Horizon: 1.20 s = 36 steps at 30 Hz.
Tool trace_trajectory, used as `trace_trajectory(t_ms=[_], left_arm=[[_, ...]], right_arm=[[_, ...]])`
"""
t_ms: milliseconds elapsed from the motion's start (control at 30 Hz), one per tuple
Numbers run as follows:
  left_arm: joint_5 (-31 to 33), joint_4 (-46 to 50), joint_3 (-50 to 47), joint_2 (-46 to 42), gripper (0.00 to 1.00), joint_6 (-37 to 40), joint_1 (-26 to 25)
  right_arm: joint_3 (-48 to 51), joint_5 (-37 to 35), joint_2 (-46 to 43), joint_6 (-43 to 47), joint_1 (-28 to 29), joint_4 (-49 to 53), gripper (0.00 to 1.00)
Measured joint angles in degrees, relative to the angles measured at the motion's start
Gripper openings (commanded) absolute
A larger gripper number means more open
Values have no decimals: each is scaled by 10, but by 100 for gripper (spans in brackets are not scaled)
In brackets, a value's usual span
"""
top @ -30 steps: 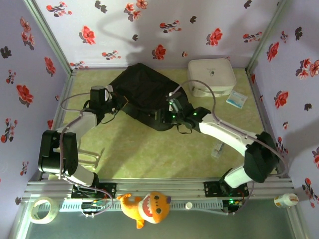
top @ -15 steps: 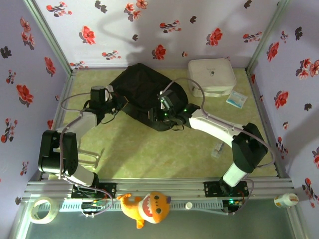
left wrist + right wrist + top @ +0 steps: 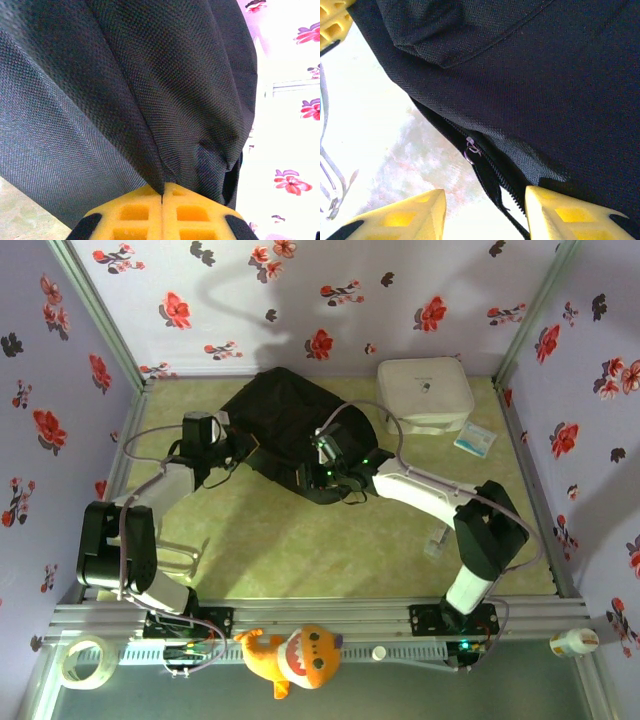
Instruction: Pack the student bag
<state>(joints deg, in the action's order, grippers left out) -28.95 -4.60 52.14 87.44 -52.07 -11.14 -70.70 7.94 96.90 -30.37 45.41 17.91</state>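
The student bag [image 3: 290, 425], a big black soft cloth backpack with a round shape, rests on the pale green table [image 3: 300, 550], its edge held up by the left claw. From the middle of the table it sits toward 12 o'clock, near the back wall with the red flowers.

The left claw [image 3: 240, 448] is at the bag's 9 o'clock side. In the left wrist view, the left claw [image 3: 162, 192] has its two yellow fingers [image 3: 132, 212] pressed tight together. A fold of the black cloth is pinched between them and stands up in a ridge.

The right claw [image 3: 315, 472] is at the bag's 5 o'clock edge. In the right wrist view, the right claw [image 3: 485, 200] has its yellow fingers [image 3: 405, 217] apart, about half open. It holds nothing. The bag's black zipper line [image 3: 490, 175] runs down between the fingers, and a small metal zipper pull [image 3: 470, 150] hangs from it just above the gap. The zipper is not touching either finger.

A white zip case with a rounded square shape [image 3: 425, 395] rests at 2 o'clock from the bag, close to it but apart. A small flat blue and white packet [image 3: 472, 440] lies just past the case at its 5 o'clock. An orange plush shark toy [image 3: 295, 658] lies by the front rail at 6 o'clock, and a roll of tape [image 3: 85, 660] sits at 8 o'clock.
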Motion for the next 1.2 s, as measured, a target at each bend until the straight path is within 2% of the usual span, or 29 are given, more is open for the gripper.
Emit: trace_trajectory(t_ms=[267, 733, 1200], left_arm=[[-3, 8, 7, 0, 0, 1, -2], [-3, 13, 15, 0, 0, 2, -4], [-3, 19, 16, -1, 0, 2, -5]], right_arm=[[-3, -2, 0, 23, 1, 36, 34], [-8, -9, -1, 33, 3, 47, 31], [-28, -31, 5, 34, 3, 45, 23]])
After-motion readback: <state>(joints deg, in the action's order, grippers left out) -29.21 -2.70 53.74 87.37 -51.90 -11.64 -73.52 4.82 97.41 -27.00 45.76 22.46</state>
